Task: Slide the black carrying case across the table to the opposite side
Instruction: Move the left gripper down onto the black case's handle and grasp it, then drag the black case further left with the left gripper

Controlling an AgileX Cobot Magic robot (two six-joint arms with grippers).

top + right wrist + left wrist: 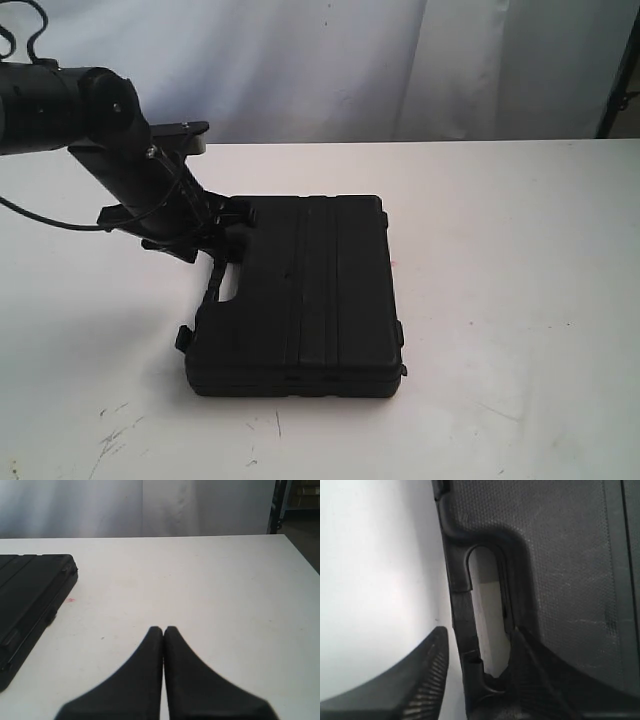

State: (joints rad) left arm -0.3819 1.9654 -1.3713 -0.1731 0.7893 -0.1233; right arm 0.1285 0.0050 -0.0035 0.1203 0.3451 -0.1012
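Note:
The black carrying case (320, 290) lies flat on the white table (500, 250), left of the middle, its handle (222, 285) facing left. My left gripper (218, 265) is down at that handle. In the left wrist view the left gripper (480, 630) is open: one finger hangs over the table outside the handle bar (462, 615), the other by the slot on the case (570, 555) side, with slim white gaps on both sides of the bar. My right gripper (163, 629) is shut on nothing, hovering over bare table to the right of the case (30, 590).
A tiny red spot (70, 600) marks the tabletop just right of the case. Dark scuff marks (115, 440) lie near the front left. A pale curtain (350, 60) hangs behind the table's far edge, with a dark stand (618, 70) at the back right.

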